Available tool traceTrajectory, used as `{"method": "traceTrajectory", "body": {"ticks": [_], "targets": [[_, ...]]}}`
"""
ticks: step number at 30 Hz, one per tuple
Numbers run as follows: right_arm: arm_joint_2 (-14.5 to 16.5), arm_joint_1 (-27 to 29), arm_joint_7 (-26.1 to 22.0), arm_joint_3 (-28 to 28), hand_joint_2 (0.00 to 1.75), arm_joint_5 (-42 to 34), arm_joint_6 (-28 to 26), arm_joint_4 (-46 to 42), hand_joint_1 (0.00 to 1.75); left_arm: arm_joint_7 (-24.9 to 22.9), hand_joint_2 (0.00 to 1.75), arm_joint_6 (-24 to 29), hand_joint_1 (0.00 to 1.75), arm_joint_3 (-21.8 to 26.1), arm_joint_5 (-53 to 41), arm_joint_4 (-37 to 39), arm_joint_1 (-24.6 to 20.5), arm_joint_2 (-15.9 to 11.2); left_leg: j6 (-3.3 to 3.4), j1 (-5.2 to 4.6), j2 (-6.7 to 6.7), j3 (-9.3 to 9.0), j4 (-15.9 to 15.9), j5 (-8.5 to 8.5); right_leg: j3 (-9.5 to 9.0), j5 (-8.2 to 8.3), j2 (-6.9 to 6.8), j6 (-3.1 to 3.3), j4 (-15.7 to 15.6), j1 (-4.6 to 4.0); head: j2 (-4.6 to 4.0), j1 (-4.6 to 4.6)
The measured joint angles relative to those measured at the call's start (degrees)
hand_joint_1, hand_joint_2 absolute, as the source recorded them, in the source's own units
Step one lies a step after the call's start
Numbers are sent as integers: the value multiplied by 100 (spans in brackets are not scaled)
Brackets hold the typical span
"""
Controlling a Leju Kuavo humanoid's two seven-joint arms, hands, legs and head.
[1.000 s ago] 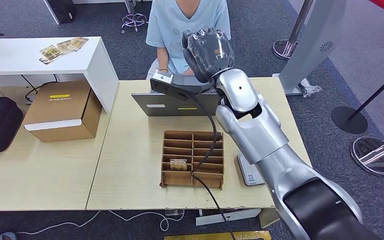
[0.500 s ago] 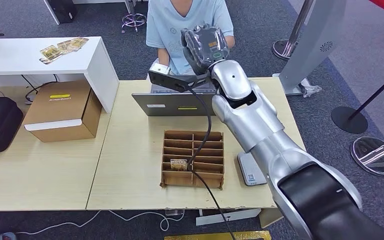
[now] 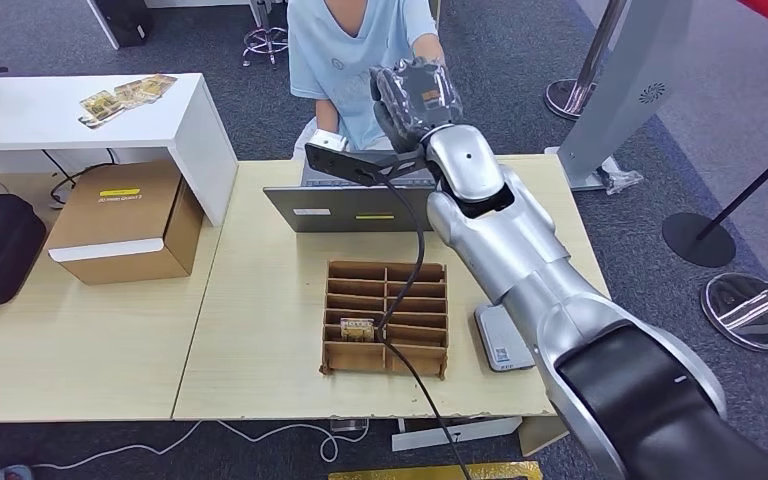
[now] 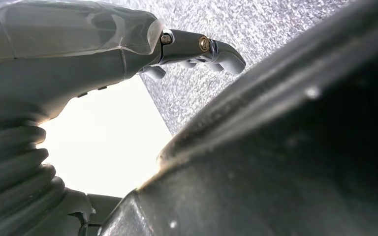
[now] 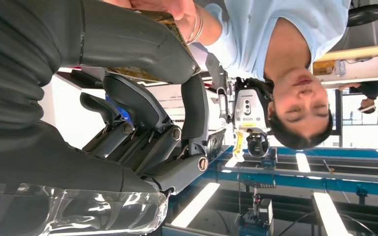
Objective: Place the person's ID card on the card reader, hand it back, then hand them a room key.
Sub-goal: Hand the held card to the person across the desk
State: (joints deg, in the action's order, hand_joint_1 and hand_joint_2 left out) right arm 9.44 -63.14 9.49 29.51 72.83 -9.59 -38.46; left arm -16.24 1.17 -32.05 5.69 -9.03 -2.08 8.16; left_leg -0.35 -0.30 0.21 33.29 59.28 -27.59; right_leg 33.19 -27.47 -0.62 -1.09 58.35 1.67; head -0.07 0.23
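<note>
My right hand (image 3: 415,95) is raised beyond the far table edge, in front of a person in a light blue shirt (image 3: 350,50). In the right wrist view the right hand (image 5: 142,113) pinches a gold-patterned room key card (image 5: 128,74) between thumb and fingers. The person's hand (image 5: 174,7) touches the card's far end. The grey card reader (image 3: 503,340) lies on the table beside my right forearm. A cardboard divider box (image 3: 385,290) holds one more gold card (image 3: 357,327). My left hand (image 4: 197,49) hangs over grey carpet, holding nothing.
A grey laptop (image 3: 350,205) stands at the far table edge below my right hand. A brown carton (image 3: 125,225) sits at the left beside a white desk (image 3: 80,110) with several gold cards. Barrier posts (image 3: 700,235) stand to the right.
My right arm has stretched further forward toward the person, with the card in its hand. The person's arm has come to the hand.
</note>
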Motion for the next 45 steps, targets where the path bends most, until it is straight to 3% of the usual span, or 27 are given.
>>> {"method": "traceTrajectory", "body": {"ticks": [22, 24, 28, 45], "targets": [[-32, -134, -29, -33, 175, -20, -114, 341, 175, 216, 175, 328, 0, 455, 508, 0, 176, 47, 0, 1, 3, -1, 1, 0, 2, 1, 3, 0, 0, 0, 0, 1], [-33, -134, -26, -39, 175, -19, -115, 349, 164, 231, 175, 366, 0, 523, 569, 0, 193, 55, 0, 1, 3, -1, 1, 0, 2, 1, 3, 0, 0, 0, 0, 1], [-35, -134, -39, -56, 175, -18, -117, 356, 3, 246, 175, 431, 0, 668, 689, 0, 226, 78, 0, 1, 3, -1, 1, 0, 2, 1, 3, 0, 0, 0, 0, 1], [-35, -161, -56, -114, 175, -15, -146, 446, 0, 427, 175, 652, 0, 1076, 1116, 0, 355, 137, 0, 2, 4, 0, 1, 0, 2, 1, 3, 0, 0, -1, 0, 2]]}}
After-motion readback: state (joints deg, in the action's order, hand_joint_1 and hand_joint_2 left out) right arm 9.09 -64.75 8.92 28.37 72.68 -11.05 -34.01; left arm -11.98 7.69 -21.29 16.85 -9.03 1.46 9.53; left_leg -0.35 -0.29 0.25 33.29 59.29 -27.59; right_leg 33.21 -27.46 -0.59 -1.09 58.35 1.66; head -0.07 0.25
